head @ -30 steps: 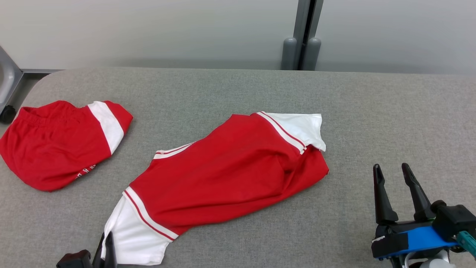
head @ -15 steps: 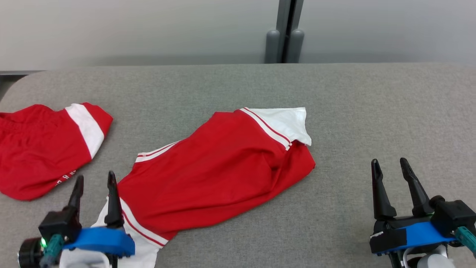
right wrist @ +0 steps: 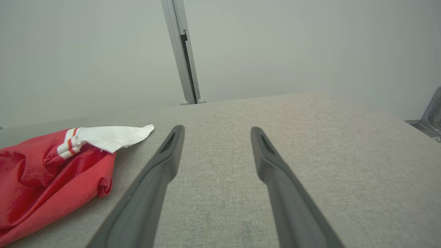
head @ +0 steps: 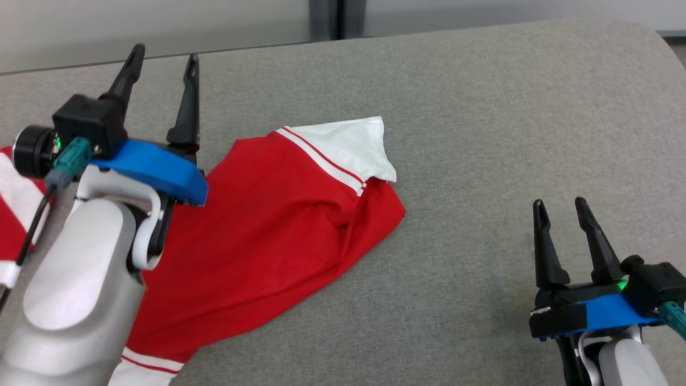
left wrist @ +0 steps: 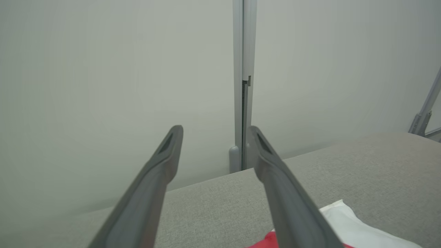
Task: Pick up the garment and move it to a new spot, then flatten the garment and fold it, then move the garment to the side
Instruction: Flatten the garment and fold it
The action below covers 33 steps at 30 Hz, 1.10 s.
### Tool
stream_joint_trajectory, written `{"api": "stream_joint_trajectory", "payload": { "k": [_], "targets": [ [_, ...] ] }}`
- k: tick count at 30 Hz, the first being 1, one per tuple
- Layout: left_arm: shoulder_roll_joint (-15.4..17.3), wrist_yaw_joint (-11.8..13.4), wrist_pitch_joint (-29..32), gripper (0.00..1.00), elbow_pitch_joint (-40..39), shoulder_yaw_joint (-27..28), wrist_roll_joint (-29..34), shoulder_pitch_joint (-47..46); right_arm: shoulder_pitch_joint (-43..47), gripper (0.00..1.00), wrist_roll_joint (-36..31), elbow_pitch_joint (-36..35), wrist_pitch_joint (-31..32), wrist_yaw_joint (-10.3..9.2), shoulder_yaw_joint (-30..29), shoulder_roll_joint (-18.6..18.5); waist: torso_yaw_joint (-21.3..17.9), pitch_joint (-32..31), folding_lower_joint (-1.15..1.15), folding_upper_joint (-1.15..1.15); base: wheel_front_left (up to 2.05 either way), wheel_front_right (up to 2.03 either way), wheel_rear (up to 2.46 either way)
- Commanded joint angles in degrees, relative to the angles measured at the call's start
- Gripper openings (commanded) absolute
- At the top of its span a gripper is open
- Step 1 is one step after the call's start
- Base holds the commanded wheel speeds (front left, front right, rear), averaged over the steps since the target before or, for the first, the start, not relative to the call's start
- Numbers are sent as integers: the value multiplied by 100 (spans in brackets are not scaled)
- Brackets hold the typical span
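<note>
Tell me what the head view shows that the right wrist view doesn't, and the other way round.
The head view adds: the open left gripper hovering above the table at the left end of the red garment, its pale forearm, and a second red-and-white garment at the left edge.
The right wrist view adds: a metal frame piece past the table's far right corner, and a tall stretch of wall.
Both show: the red garment with its white sleeve, the grey table, and the open right gripper, empty.

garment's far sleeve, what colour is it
The sleeve is white, red-striped at its seam; head view shows it best.
</note>
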Motion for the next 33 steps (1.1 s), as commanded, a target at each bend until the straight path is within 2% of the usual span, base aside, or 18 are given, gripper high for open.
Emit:
{"api": "stream_joint_trajectory", "payload": {
  "k": [1, 7, 12, 17, 26, 33],
  "targets": [
    [-46, -106, 89, 100, 132, -49, -27, -279, -111, 100, 71, -3, -18, 13, 13, -5, -85, 89, -1, 0, 0, 0, 0],
    [-143, -752, 770, 100, 984, -288, -282, -1189, -312, 100, 147, -46, -19, 13, 26, -6, -419, 450, -1, 0, 0, 0, 0],
    [-24, -1072, 1348, 100, 1697, -650, -394, -1683, -486, 100, 230, -38, -20, 13, 77, -5, -680, 652, -1, 0, 0, 0, 0],
    [128, -1165, 1888, 100, 2134, -1181, -615, -1827, -586, 100, 308, 7, -20, 13, 140, -5, -855, 741, -1, 0, 0, 0, 0],
    [481, -1156, 2676, 100, 2115, -2286, -1588, -1817, -668, 100, 260, 53, -20, 13, 141, -6, -962, 738, -1, 0, 0, 0, 0],
    [601, -1157, 3346, 100, 2398, -2923, -1999, -1899, -689, 100, 224, 51, -21, 13, 177, -5, -1006, 704, -1, 0, 0, 0, 0]
  ]
}}
